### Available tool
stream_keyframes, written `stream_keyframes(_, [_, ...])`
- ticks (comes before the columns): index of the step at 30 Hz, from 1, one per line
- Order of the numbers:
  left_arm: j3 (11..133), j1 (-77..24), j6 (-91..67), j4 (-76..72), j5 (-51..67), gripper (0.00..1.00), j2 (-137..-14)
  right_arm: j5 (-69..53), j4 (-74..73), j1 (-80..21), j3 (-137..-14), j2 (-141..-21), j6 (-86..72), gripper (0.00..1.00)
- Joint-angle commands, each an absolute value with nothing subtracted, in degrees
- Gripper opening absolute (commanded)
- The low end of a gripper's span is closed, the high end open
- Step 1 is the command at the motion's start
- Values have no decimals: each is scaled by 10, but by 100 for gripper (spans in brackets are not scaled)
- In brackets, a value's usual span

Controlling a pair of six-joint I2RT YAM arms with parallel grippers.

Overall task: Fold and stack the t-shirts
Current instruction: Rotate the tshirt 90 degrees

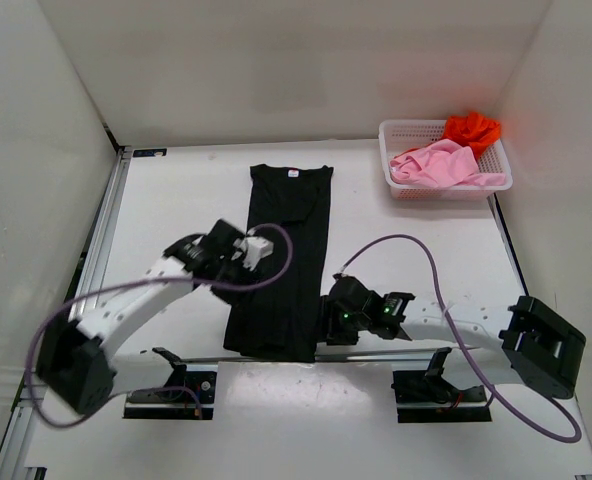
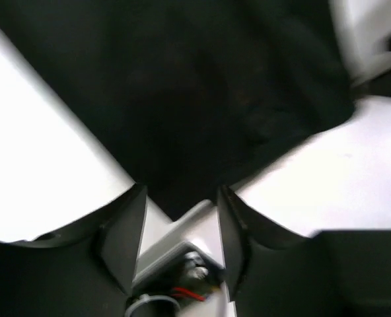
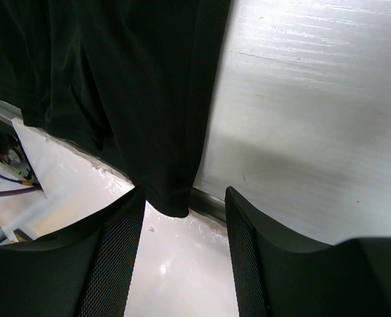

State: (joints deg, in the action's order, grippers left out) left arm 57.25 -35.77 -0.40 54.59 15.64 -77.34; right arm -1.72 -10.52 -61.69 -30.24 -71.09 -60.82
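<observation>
The black t-shirt (image 1: 296, 230) lies on the table as a long narrow strip, collar at the far end. My left gripper (image 1: 259, 248) hovers open at its left edge near the middle. In the left wrist view the black t-shirt (image 2: 202, 99) fills the space ahead of the left gripper (image 2: 179, 205), blurred, and nothing is pinched. My right gripper (image 1: 328, 328) stands open at the shirt's near right corner. That corner of the black t-shirt (image 3: 142, 79) hangs just in front of the right gripper (image 3: 182, 198), free of both fingers. The pink t-shirt (image 1: 436, 162) and orange-red t-shirt (image 1: 472, 128) lie crumpled together.
A white mesh basket (image 1: 446, 190) at the far right holds the pink and orange-red shirts. A metal rail (image 3: 212, 205) runs along the table's near edge under the black shirt's hem. Purple cables (image 1: 416, 245) loop above the table beside each arm. White walls enclose the table.
</observation>
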Motion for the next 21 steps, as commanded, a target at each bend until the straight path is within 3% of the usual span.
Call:
stream_keyframes(1, [452, -342, 0, 458, 33, 59, -659, -23, -87, -620, -315, -715, -603, 57])
stream_keyframes(6, [360, -341, 0, 432, 41, 69, -594, -38, -69, -625, -309, -735, -603, 57])
stream_keyframes(14, [355, -297, 0, 424, 102, 66, -703, -49, -69, -625, -327, -755, -597, 57])
stream_keyframes(16, [363, -290, 0, 444, 153, 65, -703, -49, -69, -625, -327, -755, -602, 57])
stream_keyframes(21, [318, -274, 0, 443, 149, 61, -714, -44, -69, -630, -322, -755, -608, 57])
